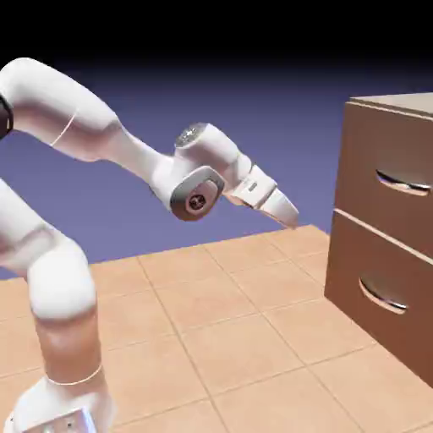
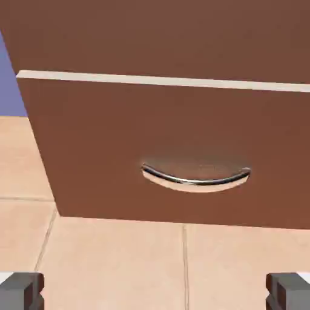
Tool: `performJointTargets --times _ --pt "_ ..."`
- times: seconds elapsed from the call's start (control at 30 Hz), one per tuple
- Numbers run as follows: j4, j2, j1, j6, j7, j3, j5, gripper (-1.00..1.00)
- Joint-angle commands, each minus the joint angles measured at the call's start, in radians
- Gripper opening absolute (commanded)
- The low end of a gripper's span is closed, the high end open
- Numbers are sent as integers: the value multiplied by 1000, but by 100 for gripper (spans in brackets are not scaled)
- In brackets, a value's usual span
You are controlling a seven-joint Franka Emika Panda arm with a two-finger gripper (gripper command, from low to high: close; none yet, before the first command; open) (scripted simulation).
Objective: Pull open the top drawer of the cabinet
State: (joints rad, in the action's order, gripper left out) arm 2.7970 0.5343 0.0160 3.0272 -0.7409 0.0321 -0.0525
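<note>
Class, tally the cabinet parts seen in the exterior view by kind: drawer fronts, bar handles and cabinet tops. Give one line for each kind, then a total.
Wooden drawer fronts: 2 (upper, lower)
Curved silver bar handles: 2 (upper, lower)
Tan cabinet top: 1
Total: 5

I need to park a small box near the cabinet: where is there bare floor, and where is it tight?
Bare tiles stretch between the arm's base and the cabinet. The backdrop gap between gripper and upper drawer front also looks passable. It's crowded at the picture's left, around the arm.
</note>
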Motion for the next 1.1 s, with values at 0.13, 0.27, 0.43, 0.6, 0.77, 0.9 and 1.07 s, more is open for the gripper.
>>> performJointTargets --times 0.13,0.27,0.43,0.6,0.77,0.9,1.07 --pt "-54 -148 116 -40 1 133 -218 100" --pt "-97 -267 209 -73 1 240 -391 100" --pt "-151 -415 325 -113 2 373 -609 100" --pt "-204 -563 441 -154 2 506 -826 100" --pt "-258 -711 557 -194 3 640 -1044 100" --pt "-301 -830 650 -226 4 746 -1218 100" --pt "-355 -978 766 -267 4 880 -1435 100"
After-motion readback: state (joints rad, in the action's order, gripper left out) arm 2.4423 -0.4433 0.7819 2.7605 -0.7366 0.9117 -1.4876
